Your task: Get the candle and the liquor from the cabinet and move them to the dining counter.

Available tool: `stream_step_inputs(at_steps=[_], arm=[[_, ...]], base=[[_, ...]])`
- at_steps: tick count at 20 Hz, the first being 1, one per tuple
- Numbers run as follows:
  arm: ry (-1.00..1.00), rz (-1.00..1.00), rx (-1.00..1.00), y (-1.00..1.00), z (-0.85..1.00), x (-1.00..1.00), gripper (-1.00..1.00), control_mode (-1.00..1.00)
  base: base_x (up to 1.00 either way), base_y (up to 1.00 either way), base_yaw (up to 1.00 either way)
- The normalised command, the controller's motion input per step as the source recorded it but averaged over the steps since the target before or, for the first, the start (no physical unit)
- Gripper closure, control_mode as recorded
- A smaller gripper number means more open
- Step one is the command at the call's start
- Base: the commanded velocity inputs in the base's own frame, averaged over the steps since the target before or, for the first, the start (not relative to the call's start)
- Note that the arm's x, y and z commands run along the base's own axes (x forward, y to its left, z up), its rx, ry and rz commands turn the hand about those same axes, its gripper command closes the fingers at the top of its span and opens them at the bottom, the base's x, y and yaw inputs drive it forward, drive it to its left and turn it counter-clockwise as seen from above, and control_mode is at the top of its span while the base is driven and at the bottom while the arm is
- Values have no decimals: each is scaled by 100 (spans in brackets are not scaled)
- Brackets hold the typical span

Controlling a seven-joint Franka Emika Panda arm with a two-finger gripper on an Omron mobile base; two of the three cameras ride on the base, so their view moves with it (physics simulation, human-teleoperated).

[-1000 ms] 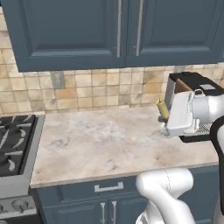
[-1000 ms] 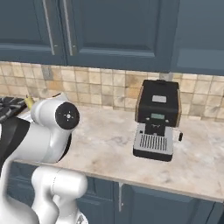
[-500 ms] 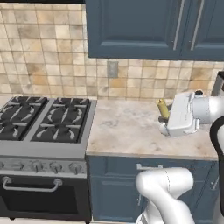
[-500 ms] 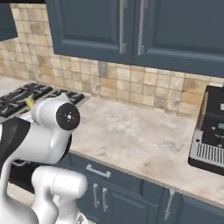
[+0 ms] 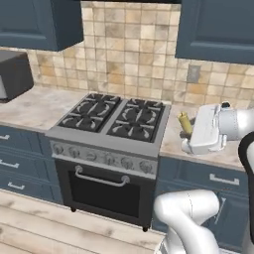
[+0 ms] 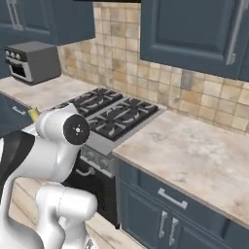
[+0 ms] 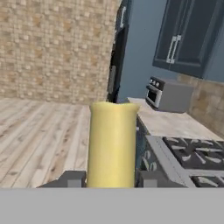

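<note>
The hand point(image 7: 112, 179) is clamped on the candle point(image 7: 112, 144), its two dark fingertips point(image 7: 72, 179) pressed against either side of the yellow stick, which stands upright between them. Seen from the left side, the candle point(image 5: 185, 122) juts up from the white hand point(image 5: 191, 144), carried in the air just to the right of the stove point(image 5: 111, 124), over the front edge of the marbled bench point(image 5: 171, 139) beside it. From the right side, a bit of yellow point(image 6: 34, 114) peeks out behind the arm's big white joint, in front of the stove point(image 6: 114, 116). A dark grey toaster oven point(image 5: 12, 74) sits on the bench well to the left of the stove. Blue wall cabinets point(image 5: 218, 30) hang above and to both sides of the stove, doors closed, against the tan tiled wall.
</note>
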Motion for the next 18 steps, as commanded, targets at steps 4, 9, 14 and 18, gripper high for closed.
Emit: stream_step_inputs(at_steps=[4,9,14,18], arm=[[0,0,0,0,0,0,100,100],[0,0,0,0,0,0,100,100],[0,0,0,0,0,0,100,100],[0,0,0,0,0,0,100,100]], base=[[-23,89,39],[-2,100,34],[0,100,33],[1,100,33]])
